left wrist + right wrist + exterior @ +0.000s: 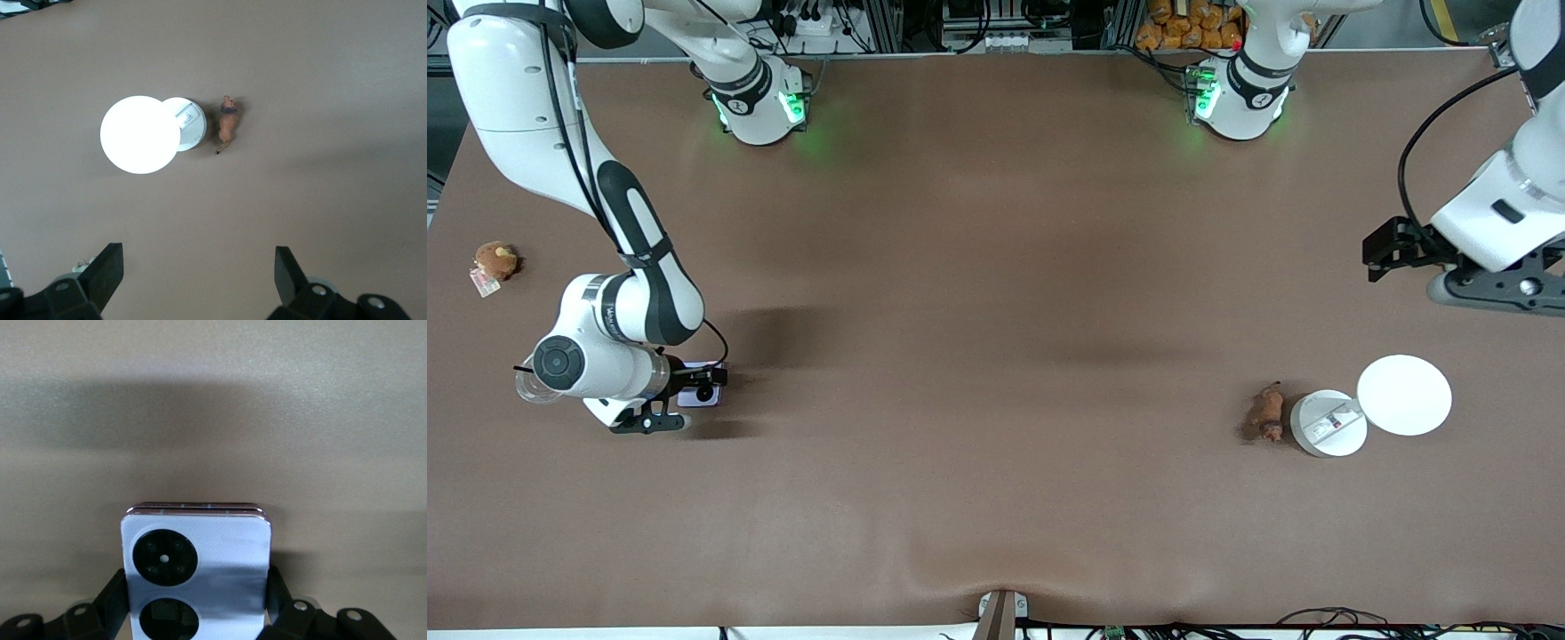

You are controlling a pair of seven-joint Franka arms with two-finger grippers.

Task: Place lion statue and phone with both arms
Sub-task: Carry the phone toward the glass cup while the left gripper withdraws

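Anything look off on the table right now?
Nothing is spilled or damaged. The lion statue lies on its side beside two overlapping white discs. The right gripper is shut on the phone; the left gripper waits open.

Pale lilac phone [195,570] with 2 black circles; orange-brown lion statue [1268,412]; brown table [996,356]; white discs [1403,395]

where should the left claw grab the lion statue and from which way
Come straight down from above and pinch the lion statue across its narrow body, behind the darker mane. It lies long and thin beside the white round case, so close along the free sides. The left claw is open.
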